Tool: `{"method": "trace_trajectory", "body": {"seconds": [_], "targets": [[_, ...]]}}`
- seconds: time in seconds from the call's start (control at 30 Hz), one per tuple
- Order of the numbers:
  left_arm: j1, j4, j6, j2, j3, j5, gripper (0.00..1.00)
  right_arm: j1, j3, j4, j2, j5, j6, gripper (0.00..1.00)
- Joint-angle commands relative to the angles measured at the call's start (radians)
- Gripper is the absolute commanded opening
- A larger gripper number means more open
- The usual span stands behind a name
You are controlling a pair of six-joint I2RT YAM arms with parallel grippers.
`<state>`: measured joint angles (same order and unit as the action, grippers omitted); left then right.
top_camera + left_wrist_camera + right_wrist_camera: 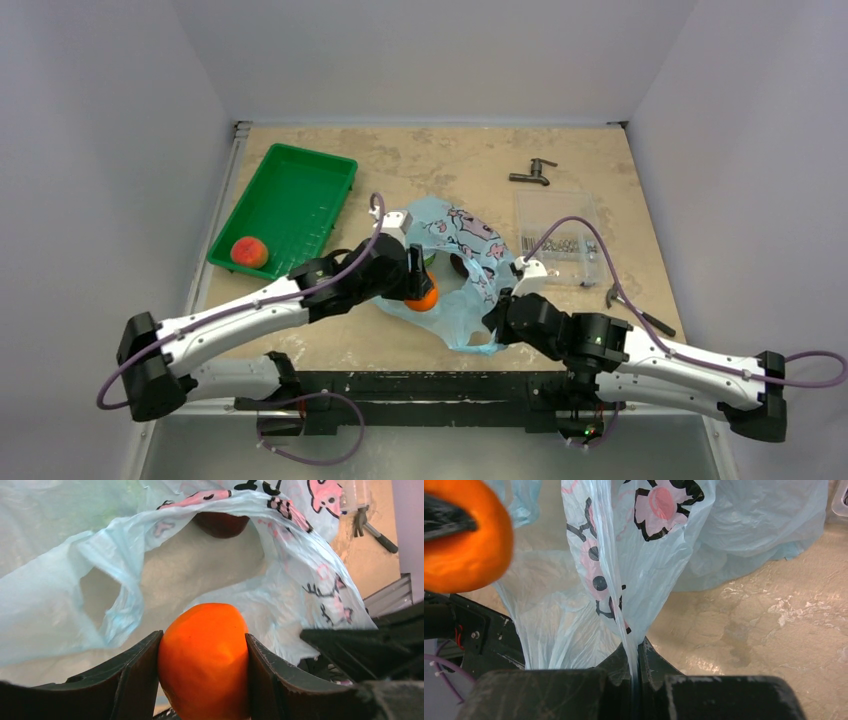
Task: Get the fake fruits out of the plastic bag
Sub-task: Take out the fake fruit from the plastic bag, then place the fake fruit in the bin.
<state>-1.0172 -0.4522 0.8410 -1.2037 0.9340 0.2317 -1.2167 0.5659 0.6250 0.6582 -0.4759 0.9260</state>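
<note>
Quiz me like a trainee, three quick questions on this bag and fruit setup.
1. True or false: the right end effector pinches the plastic bag.
2. Which fruit does the left end effector hold?
3. The peach fruit lies: A inside the bag, B in the green tray, C in a bowl.
Key: 1 true; 2 the orange fruit; 3 B.
</note>
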Motion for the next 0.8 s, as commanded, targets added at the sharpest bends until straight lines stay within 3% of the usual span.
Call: {"method": "trace_trajectory", "body": {"seconds": [0.0,0.17,0.3,0.4,0.47,0.53,0.63,0.77], "targets": [[-0.004,-0.173,-0.046,0.178,0.002,0.008,0.12,-0.003,0.003,-0.035,0.014,-0.054,-0.019,0.00],[-0.001,-0.404,-0.036,0.384,0.005,0.150,0.11,-0.003,0.003,-0.054,0.060,-0.045,-0.024,0.00],[0.008,-0.660,0.062,0.517,0.042,0.359,0.03,-0.003,0.007,-0.047,0.067,-0.041,-0.022,0.00],[0.040,-0.761,0.122,0.595,0.057,0.504,0.00,-0.003,0.006,-0.032,0.047,-0.042,-0.019,0.00],[0.099,-0.732,0.070,0.626,0.048,0.528,0.00,-0.003,0.000,-0.040,0.028,-0.038,-0.022,0.00],[0.231,-0.655,-0.066,0.626,0.034,0.496,0.00,-0.003,-0.004,-0.041,0.015,-0.043,-0.022,0.00],[0.409,-0.514,-0.247,0.537,0.014,0.421,0.00,-0.003,-0.003,-0.040,0.006,-0.051,-0.023,0.00],[0.646,-0.388,-0.372,0.336,0.021,0.340,0.00,-0.003,0.006,-0.033,0.008,-0.044,-0.030,0.00]]}}
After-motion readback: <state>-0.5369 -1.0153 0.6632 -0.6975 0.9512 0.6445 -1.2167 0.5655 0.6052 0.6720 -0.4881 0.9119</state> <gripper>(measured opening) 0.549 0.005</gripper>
